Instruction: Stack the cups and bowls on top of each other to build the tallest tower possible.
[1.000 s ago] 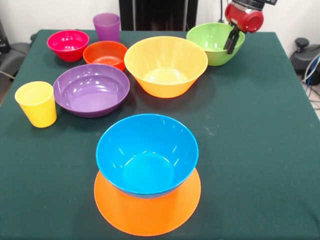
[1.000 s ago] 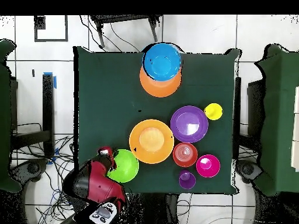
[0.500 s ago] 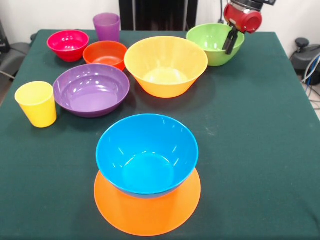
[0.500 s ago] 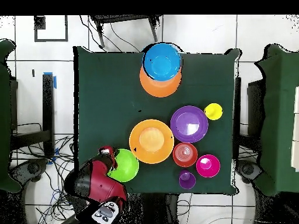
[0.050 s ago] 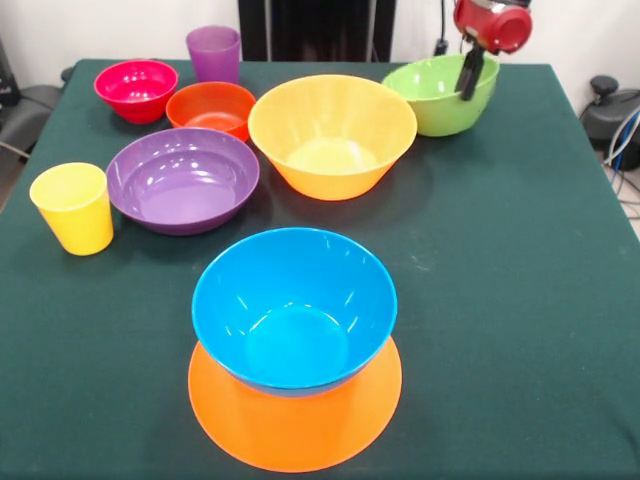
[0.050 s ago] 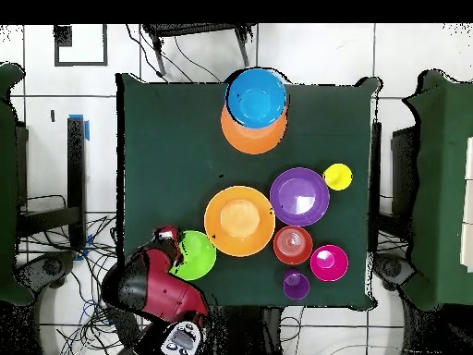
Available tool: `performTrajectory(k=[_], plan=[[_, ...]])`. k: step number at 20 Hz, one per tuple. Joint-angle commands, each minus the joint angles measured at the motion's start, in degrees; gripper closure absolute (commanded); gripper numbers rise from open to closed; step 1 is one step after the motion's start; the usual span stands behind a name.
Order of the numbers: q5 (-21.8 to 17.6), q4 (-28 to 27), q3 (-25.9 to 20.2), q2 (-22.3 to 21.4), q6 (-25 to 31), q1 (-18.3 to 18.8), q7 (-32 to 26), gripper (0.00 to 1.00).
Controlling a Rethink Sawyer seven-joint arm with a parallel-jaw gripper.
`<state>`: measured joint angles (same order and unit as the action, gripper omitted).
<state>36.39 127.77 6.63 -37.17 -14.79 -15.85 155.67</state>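
The tower (image 5: 295, 400) so far is two pieces — a blue bowl (image 5: 294, 305) sitting upright on an overturned large orange bowl (image 5: 295, 425) at the table's near edge in the front view. A second large orange bowl (image 5: 332, 132) stands upright mid-table, with a shallow purple bowl (image 5: 182, 178) just beside it. Behind these are an orange-red bowl (image 5: 211, 107), a pink-red bowl (image 5: 136, 88) and a purple cup (image 5: 213, 53). A yellow cup (image 5: 73, 207) stands by the purple bowl. A green bowl (image 5: 440, 92) sits tilted — one rim raised.

The dark green counter (image 5: 520, 260) carries bowls — purple (image 5: 183, 180), pink-red (image 5: 136, 90), orange-red (image 5: 210, 108), two large orange (image 5: 332, 133) — and two cups (image 5: 73, 208).
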Motion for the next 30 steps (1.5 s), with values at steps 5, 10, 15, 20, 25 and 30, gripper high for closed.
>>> performTrajectory(k=[5, 10, 15, 20, 25, 30], plan=[[0.8, 2.4, -6.3, -9.7, 15.3, 0.4, 9.3, 1.0], [-0.2, 4.2, -9.6, -13.7, 17.7, 4.0, 9.4, 1.0], [-0.2, 7.2, -15.1, -19.3, 20.4, 9.5, 8.2, 1.0], [-1.2, 7.3, -15.6, -24.4, 24.9, 12.5, 4.1, 1.0], [-5.2, 5.4, -13.4, -24.5, 25.4, 14.6, -0.6, 1.0], [-11.0, 5.3, -20.0, -24.0, 22.4, 25.8, -6.6, 1.0]])
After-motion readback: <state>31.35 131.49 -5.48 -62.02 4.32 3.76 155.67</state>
